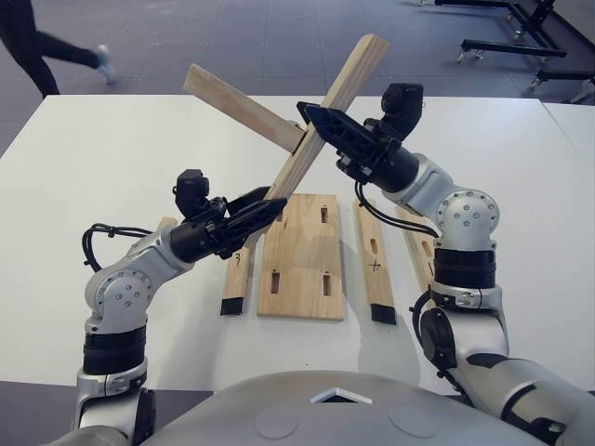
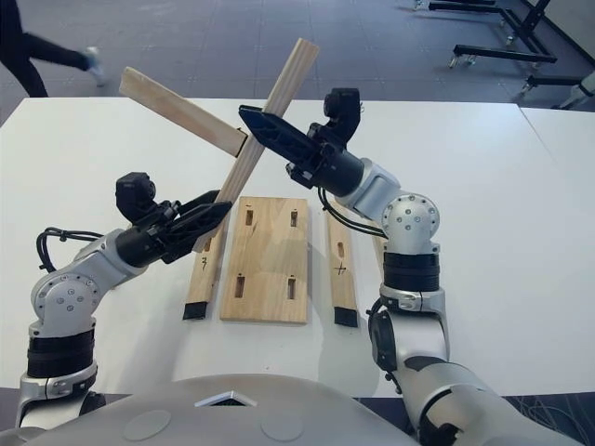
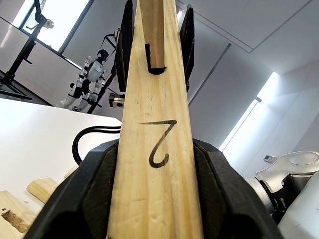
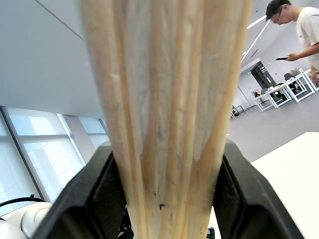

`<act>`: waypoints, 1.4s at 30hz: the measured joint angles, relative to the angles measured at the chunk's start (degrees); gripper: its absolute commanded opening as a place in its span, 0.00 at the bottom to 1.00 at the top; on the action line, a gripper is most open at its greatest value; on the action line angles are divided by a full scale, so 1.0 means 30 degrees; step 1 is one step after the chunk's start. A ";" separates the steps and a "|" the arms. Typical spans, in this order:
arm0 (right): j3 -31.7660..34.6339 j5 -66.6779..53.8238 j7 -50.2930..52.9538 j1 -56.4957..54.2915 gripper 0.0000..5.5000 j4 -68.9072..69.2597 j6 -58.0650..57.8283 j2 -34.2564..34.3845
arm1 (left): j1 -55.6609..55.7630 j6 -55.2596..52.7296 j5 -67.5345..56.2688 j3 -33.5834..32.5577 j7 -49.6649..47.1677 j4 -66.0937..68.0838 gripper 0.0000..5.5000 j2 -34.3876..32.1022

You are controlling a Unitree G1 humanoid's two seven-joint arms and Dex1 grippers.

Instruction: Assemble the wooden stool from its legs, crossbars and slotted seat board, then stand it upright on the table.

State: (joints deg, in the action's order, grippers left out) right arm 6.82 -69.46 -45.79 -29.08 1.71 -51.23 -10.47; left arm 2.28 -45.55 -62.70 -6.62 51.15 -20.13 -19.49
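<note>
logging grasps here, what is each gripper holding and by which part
Left gripper: the numbered leg, jaws shut near its lower end. Right gripper: the same leg, gripped near where the crossbar meets it.

Grey floor point(image 1: 279, 37) is stretching across the background, with black wheeled frames point(image 1: 507, 46) sitting on it at far right. A second white table point(image 1: 576, 121) is poking in at the right edge. Another humanoid point(image 3: 89, 74) is standing in the room behind. Tall windows point(image 4: 45, 154) are glowing bright.

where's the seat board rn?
Seat board lies flat mid-table before the robot, between the tilted leg held in the left fingers and a loose leg on its right.
</note>
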 measured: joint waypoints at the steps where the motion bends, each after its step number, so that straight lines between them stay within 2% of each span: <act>1: 0.0002 -0.0001 -0.0034 0.0006 0.38 0.0066 -0.0001 -0.0014 | -0.0012 0.0056 0.0007 0.0026 0.0021 -0.0010 0.37 -0.0003; 6: 0.0024 0.0092 -0.0172 0.0518 0.38 0.1224 0.0011 -0.0323 | -0.0037 0.0141 0.0063 0.0120 0.0680 0.0173 0.37 -0.0133; 7: 0.0011 0.0273 -0.0214 0.0542 0.38 0.1337 0.0015 -0.0381 | -0.0021 0.0145 0.0075 0.0120 0.0802 0.0312 0.44 -0.0192; 11: 0.0145 0.1848 -0.1006 0.0970 0.38 0.2008 0.2146 -0.0581 | 0.0267 0.0109 0.0400 0.0074 -0.0038 0.1463 0.58 -0.0271; 14: 0.0526 0.2060 -0.1649 0.0947 0.37 0.2330 0.3149 -0.0617 | 0.0301 0.0015 0.0473 -0.1059 -0.1490 0.2841 0.58 -0.0450; 18: 0.1030 0.4082 -0.2178 0.0520 0.37 0.1848 0.4650 -0.2436 | 0.0284 0.0016 0.0582 -0.2968 -0.2109 0.4627 0.58 -0.1461; 23: 0.0688 0.6899 -0.2816 -0.0056 0.37 0.0483 0.6797 -0.3441 | 0.0284 0.0015 0.0934 -0.3862 -0.2222 0.5525 0.58 -0.2019; 27: -0.0936 0.9783 -0.3749 -0.0067 0.37 0.0144 0.9042 -0.3801 | 0.0381 0.0087 0.1537 -0.3932 -0.2109 0.6359 0.58 -0.2120; 30: -0.2445 1.2382 -0.4715 -0.0065 0.37 -0.0203 1.2112 -0.3749 | 0.0550 0.0512 0.2048 -0.4207 -0.2059 0.7553 0.58 -0.2146; 34: -0.2972 1.3982 -0.5940 -0.0024 0.37 -0.1562 1.5335 -0.3753 | 0.0543 0.1243 0.2664 -0.4195 -0.1680 0.7666 0.58 -0.2109; 42: -0.3689 1.3771 -1.0211 0.0740 0.37 -0.2899 1.5938 -0.5097 | 0.0218 0.1973 0.3442 -0.4080 -0.1445 0.7664 0.58 -0.1732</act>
State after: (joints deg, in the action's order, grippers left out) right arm -4.25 -28.15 -76.42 -26.86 -6.98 -3.42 -25.76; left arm 2.93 -39.63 -52.38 -18.86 46.82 2.86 -24.69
